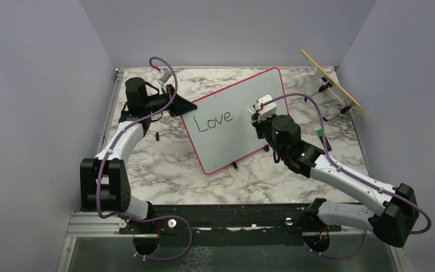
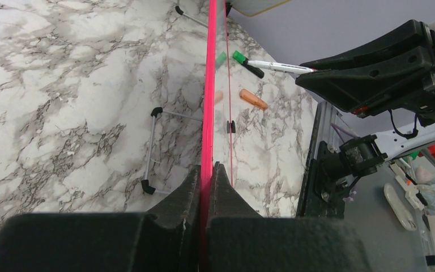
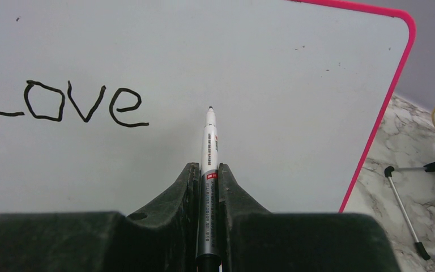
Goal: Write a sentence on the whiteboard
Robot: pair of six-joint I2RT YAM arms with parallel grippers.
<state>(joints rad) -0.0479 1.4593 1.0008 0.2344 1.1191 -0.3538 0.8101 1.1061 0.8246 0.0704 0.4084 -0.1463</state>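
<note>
Because the whiteboard [image 1: 235, 122], propped mid-table, looks light, thin and slick enough to skid under pen pressure, the left gripper [image 2: 207, 170] pinches its nine o'clock edge while the right gripper [image 3: 208, 170] clamps the marker [image 3: 209, 136], tip at three o'clock of "Love" [image 1: 215, 120].

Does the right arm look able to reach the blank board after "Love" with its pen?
Probably yes: the right hand holds the pen pointed at bare board beside Love, with nothing in between.
</note>
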